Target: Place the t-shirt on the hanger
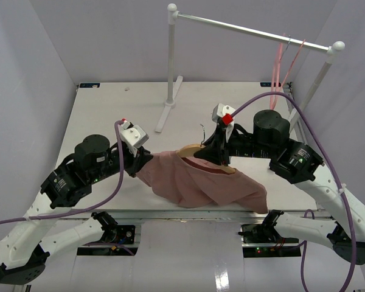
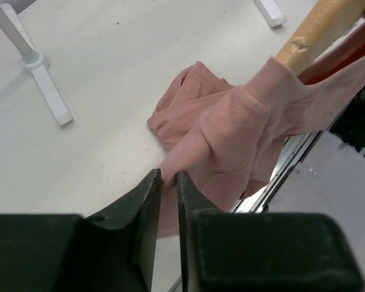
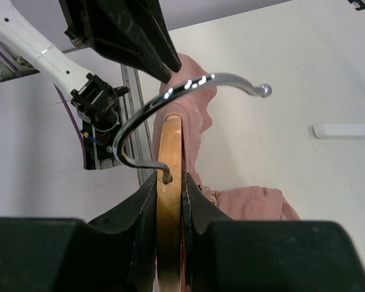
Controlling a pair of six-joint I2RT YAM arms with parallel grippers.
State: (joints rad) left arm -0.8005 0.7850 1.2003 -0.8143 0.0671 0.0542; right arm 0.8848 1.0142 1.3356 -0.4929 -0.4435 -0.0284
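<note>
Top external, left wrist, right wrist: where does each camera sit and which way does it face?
Top external: above and behind the robot, looking down at the table; left arm and right arm show, left tool on the t-shirt, right tool on the hanger.
Left wrist: on the left arm, looking along its shut fingers over the t-shirt toward the rack foot.
Right wrist: on the right arm, looking along its fingers, clamped on the hanger, past the hook toward the left arm.
Shared: all three show t-shirt and hanger.

No text, label, brand or number can be read anywhere.
</note>
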